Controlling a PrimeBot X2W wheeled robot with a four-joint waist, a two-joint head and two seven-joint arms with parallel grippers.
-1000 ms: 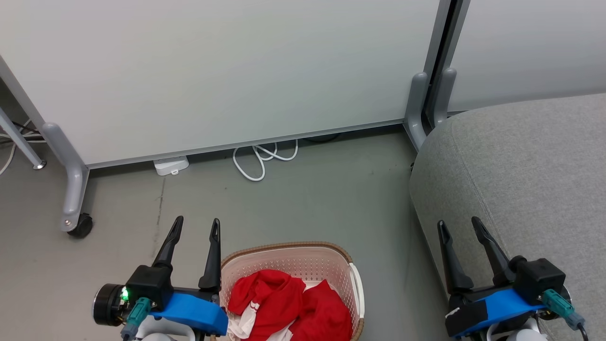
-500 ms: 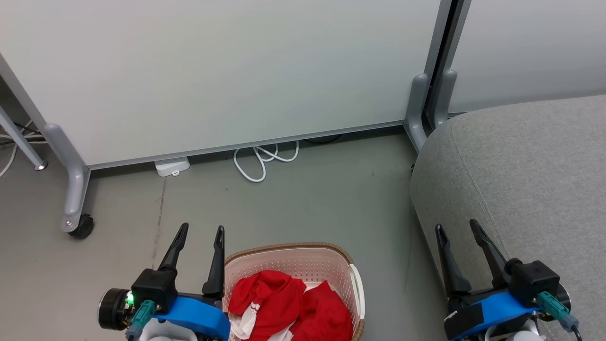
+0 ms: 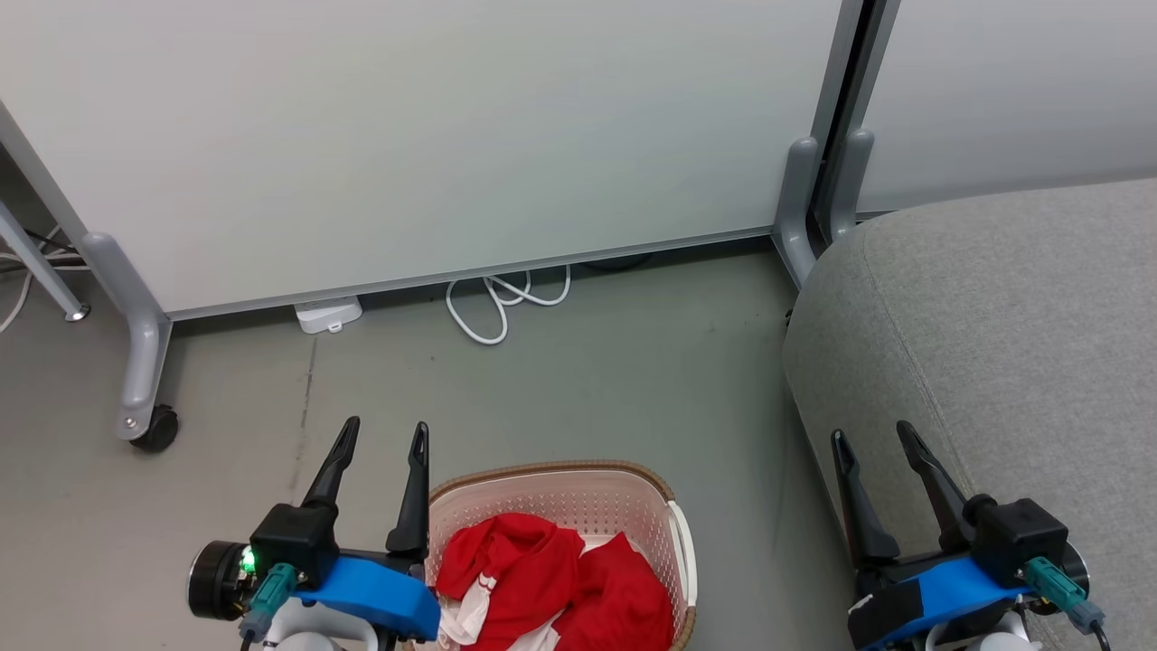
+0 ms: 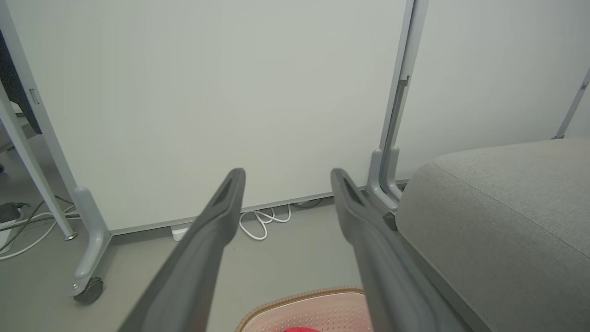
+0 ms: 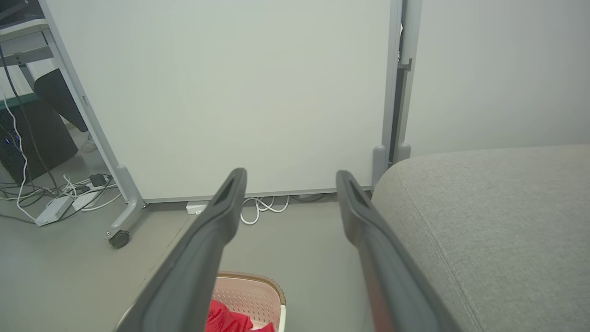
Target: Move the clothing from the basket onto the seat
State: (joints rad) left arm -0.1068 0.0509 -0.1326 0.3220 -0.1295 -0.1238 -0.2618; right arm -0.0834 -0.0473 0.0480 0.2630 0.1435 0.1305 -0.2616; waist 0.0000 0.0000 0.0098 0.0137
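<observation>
Hovering beside the basket (image 3: 578,508) and the seat (image 3: 994,316), both sets of jaws point forward, spread wide, empty.

Pale partition panels (image 3: 452,136) span the top of the frame, standing on grey legs (image 3: 145,362) with a black caster (image 3: 158,430) at left. Below, grey floor (image 3: 587,389); a looped white cable (image 3: 506,294) and white adapter (image 3: 327,316) lie at the panel's foot.

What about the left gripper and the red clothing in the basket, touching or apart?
Apart. Left wrist view shows the left gripper open over bare floor, the clothing lying down in the basket.
</observation>
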